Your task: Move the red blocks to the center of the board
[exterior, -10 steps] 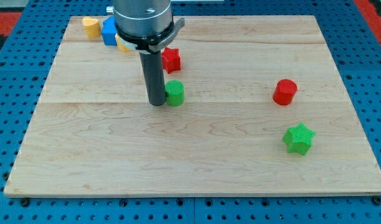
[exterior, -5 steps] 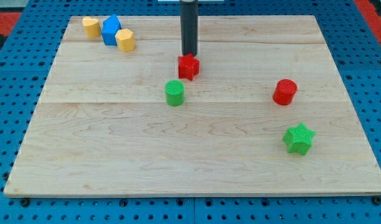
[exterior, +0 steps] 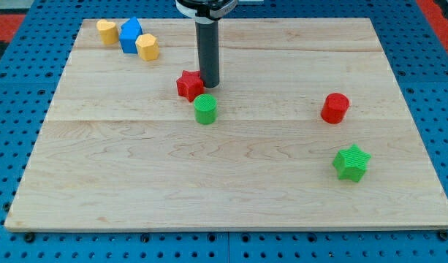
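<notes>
Neither red block is centred: the red star block [exterior: 188, 85] sits touching the upper left of the green cylinder [exterior: 205, 109], my tip [exterior: 208, 85] (no jaws fitted) against its right side, while the red cylinder [exterior: 335, 108] stands well right of it.

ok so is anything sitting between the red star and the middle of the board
Yes. The green cylinder sits just below and right of the red star block, close to the path toward the board's centre. My tip is against the star's right side, so nothing separates them. The red cylinder has open wood toward the centre.
</notes>
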`<action>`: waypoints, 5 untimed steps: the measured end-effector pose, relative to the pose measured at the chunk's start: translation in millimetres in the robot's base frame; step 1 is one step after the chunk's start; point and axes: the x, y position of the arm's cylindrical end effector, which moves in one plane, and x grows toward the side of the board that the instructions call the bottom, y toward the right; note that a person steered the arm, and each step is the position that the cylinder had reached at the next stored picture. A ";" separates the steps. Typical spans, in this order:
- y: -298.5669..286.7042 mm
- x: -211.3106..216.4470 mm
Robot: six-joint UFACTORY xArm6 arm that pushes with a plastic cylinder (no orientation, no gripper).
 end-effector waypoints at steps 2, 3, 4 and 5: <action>245.2 2.4; 243.6 68.2; 167.0 68.5; 77.9 43.5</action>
